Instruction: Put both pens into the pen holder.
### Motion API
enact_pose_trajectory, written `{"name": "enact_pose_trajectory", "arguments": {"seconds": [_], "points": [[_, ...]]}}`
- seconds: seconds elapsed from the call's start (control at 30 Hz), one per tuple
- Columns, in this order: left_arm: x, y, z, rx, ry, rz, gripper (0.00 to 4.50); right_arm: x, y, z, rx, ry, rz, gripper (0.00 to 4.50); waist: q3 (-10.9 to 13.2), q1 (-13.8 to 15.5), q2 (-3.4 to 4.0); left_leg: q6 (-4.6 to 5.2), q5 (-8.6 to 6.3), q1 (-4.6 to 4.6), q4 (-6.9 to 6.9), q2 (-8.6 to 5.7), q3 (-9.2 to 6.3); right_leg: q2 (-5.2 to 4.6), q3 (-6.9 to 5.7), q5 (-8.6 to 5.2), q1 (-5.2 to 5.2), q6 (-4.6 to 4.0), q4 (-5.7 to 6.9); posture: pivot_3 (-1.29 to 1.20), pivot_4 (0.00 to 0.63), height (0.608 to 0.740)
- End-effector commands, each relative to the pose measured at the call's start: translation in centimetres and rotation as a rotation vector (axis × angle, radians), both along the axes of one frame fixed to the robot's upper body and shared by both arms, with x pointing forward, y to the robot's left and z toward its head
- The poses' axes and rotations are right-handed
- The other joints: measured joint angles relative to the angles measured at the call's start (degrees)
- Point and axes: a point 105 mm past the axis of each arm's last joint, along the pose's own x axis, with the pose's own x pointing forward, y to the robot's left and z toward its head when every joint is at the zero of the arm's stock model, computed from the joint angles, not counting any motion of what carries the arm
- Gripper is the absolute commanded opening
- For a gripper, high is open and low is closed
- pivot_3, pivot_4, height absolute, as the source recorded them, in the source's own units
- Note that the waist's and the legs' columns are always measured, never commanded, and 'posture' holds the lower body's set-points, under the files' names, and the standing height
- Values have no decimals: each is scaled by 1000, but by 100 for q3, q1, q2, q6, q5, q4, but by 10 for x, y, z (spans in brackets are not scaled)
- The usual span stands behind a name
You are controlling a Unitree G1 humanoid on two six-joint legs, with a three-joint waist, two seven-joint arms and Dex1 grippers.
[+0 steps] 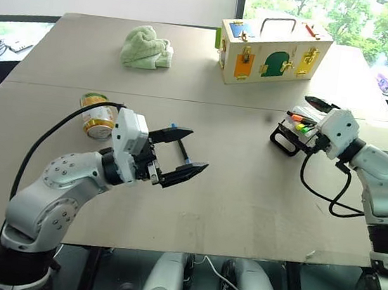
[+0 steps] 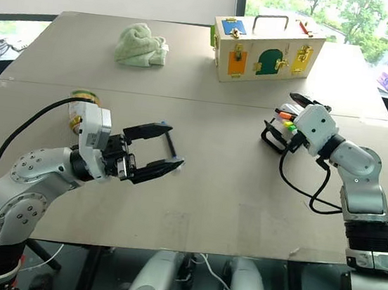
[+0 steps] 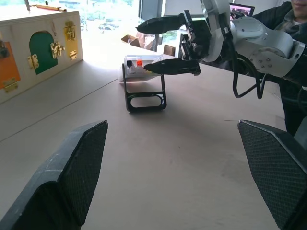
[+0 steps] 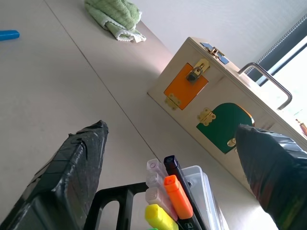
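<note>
The pen holder [image 1: 285, 137], a black frame with a clear upper part, stands at the right of the table. One pen rests in it among highlighters; the blue pen lies on the table below my left gripper. My right gripper [image 3: 143, 48] is open right at the holder, one finger above its clear part and one beside it, holding nothing. My left gripper [image 1: 197, 150] hovers open and empty over the table's middle left, pointing toward the holder.
A wooden box [image 1: 273, 52] with coloured doors stands behind the holder. A green cloth [image 1: 147, 47] lies at the back left. A can [image 1: 98, 115] lies beside my left arm. A yellow highlighter [image 4: 158, 215] also sits in the holder. A person [image 3: 288, 17] is beyond the table's right side.
</note>
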Motion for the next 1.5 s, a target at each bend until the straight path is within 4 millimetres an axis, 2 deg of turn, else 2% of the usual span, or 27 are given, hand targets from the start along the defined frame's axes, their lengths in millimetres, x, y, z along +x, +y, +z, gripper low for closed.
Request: {"name": "enact_pose_trajectory", "arguments": {"seconds": [0.03,0.07,0.1,0.2,0.27,0.33,0.4,0.5,0.53,0.6,0.67,0.77,0.8,0.87,0.9,0.97,1.07,1.17,1.27,1.33,1.5], "points": [[23,11,-10,53,100,239,4500,-33,14,31,82,33,148,4435,0,31,0,0,0,0,0,0,-3,0,0,-1,0,1,0,0,150,740],[42,15,-16,39,207,396,4500,-53,22,32,85,114,245,4435,0,57,0,1,0,-1,1,0,-4,0,0,-3,0,5,0,0,150,740],[51,17,-19,41,286,489,4500,-67,29,31,79,175,314,4435,4,122,8,1,-1,-1,2,1,-6,0,-1,-6,1,11,1,0,150,740],[73,27,-29,194,467,713,4500,-95,43,26,36,286,415,4435,12,232,-36,29,-17,-13,30,3,-43,8,-24,-10,16,21,2,0,150,740],[82,29,-38,250,552,801,4500,-104,46,23,22,324,436,4435,10,237,-44,29,-17,-11,36,2,-45,10,-27,-9,24,26,1,0,150,740],[93,11,-47,256,618,812,4500,-113,45,14,17,388,459,4435,11,232,-45,15,-9,-2,37,0,-39,6,-23,-7,35,30,-3,0,150,740],[102,-1,-63,250,735,818,4500,-111,44,6,-3,400,436,4435,11,250,-46,14,-8,2,37,-2,-37,3,-23,-7,40,29,-5,0,150,740],[106,-4,-76,274,820,817,4500,-114,52,6,14,406,441,4435,-6,264,-18,11,-7,7,40,-2,-41,3,-28,-7,43,29,-2,0,150,740],[106,-6,-78,290,826,803,4097,-116,54,7,21,407,444,4500,-12,260,-8,10,-7,13,39,-2,-40,2,-27,-7,45,28,0,0,150,740],[106,-8,-80,314,828,778,3713,-119,56,6,28,416,444,4500,-15,261,-3,8,-7,22,39,-2,-42,2,-27,-7,51,27,3,0,150,740],[105,-8,-80,331,829,753,2779,-122,60,4,35,429,439,4500,-16,262,-1,-2,-7,23,38,-1,-45,2,-28,-7,52,26,5,0,150,740],[104,-9,-82,374,813,729,1389,-124,62,-1,54,458,420,4500,-16,267,-2,-20,-18,19,39,-3,-45,-6,-31,-6,53,26,2,0,150,740],[103,-9,-82,384,804,722,1122,-124,63,-3,59,463,414,4500,-16,270,-2,-20,-18,17,39,-6,-44,-9,-31,-6,53,26,1,0,150,740],[102,-8,-80,401,783,714,234,-123,64,-5,73,475,402,4500,-16,274,-2,-20,-19,14,39,-11,-45,-16,-33,-5,53,25,-1,0,150,740],[101,-6,-80,393,778,709,105,-122,64,-7,83,479,398,4500,-16,273,-2,-20,-19,13,39,-14,-45,-19,-33,-4,52,24,-1,0,150,740],[99,-4,-71,334,732,684,105,-117,67,-8,118,485,381,4500,-16,262,-2,-18,-19,12,39,-14,-44,-20,-34,1,51,15,-3,0,150,740],[96,0,-42,206,485,611,105,-93,73,-5,249,505,284,4500,-15,192,-2,-18,-20,12,31,-14,-43,-20,-33,4,46,7,-5,0,150,740],[68,-13,-9,22,281,344,105,-79,90,1,445,630,283,4500,-10,84,-6,-20,-19,2,27,-13,-42,-19,-32,7,32,-1,-1,0,150,740],[39,-16,1,39,146,195,105,-55,101,1,615,784,202,4500,-6,49,-3,-21,-17,-6,24,-12,-38,-19,-31,7,18,-4,3,0,150,740],[22,-25,11,33,51,84,105,-49,110,5,670,856,220,4500,-6,69,-1,-22,-18,-5,22,-12,-34,-19,-29,7,17,-4,2,0,150,740],[10,-40,18,65,-92,-13,105,-46,127,25,748,966,328,4500,-6,97,0,-18,-19,-12,23,-17,-29,-23,-28,8,16,-2,-4,0,150,740]]}}
